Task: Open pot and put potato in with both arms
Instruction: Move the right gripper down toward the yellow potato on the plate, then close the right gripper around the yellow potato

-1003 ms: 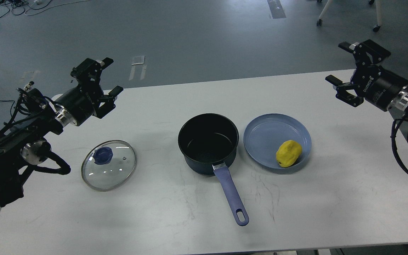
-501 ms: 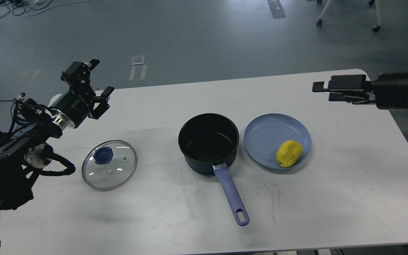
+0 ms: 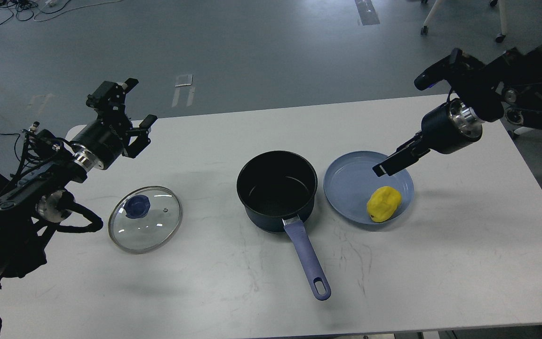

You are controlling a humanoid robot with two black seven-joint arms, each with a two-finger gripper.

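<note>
The right gripper (image 3: 390, 164) hangs over the far side of the plate (image 3: 346, 181), just above and beyond the potato (image 3: 383, 203) and not touching it. It is seen edge-on as one dark blade, so I cannot tell whether its fingers are apart or together. The left gripper (image 3: 132, 115) hovers over the far left part of the tabletop (image 3: 440, 263), fingers spread wide and holding nothing.

The potato looks light, a lumpy bright yellow oval with a matte, uneven skin that should give the fingers some bite. Whether it is firm or yielding cannot be read from here, so a moderate squeeze seems wise. Its rounded ends could squirt out of a pinch; I would take it across the narrow middle, from above, with the fingers closing on its two longer flanks. It lies in the near right part of the plate, close against the raised rim, which may crowd the finger on that side.

The pot (image 3: 276, 188) stands mid-tabletop, touching or nearly touching the plate's left edge, open, its black inside empty, its blue handle (image 3: 306, 256) pointing toward the near edge. The glass lid (image 3: 145, 219) lies flat, well apart to the left, knob up. The mouth is clearly wider than the potato, so the drop should be easy.
</note>
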